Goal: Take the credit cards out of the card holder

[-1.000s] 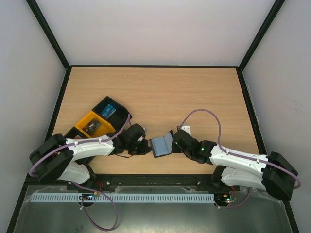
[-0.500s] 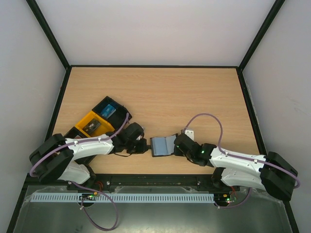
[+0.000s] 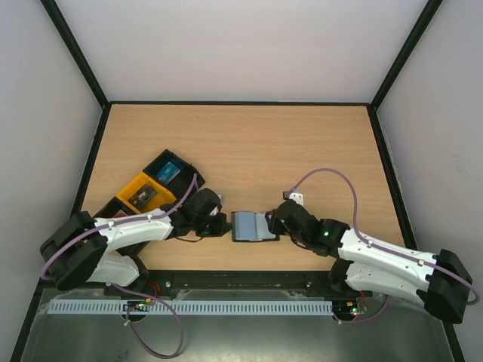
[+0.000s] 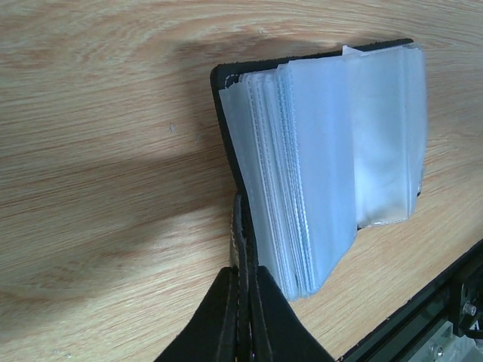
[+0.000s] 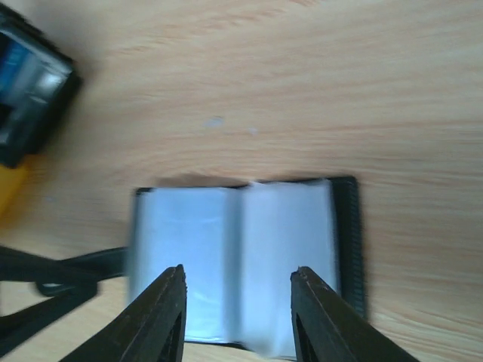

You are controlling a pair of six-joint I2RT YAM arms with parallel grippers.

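The black card holder (image 3: 252, 226) lies open flat on the table near the front edge, its pale blue translucent pocket pages facing up. My left gripper (image 3: 223, 225) is shut on the holder's black left cover edge (image 4: 241, 249). My right gripper (image 3: 275, 222) is open and empty, just right of and above the holder; in the right wrist view its fingers (image 5: 162, 313) straddle the open pages (image 5: 241, 264). No credit cards show in the holder's pages.
A black-and-orange tray (image 3: 151, 188) with a blue item in it stands at the left behind my left arm; it also shows in the right wrist view (image 5: 26, 105). The table's front edge and black frame (image 4: 445, 302) lie just below the holder.
The holder, half raised a second ago, now lies open flat. My right gripper has let go of its right cover and risen straight up. My left gripper keeps its grip.
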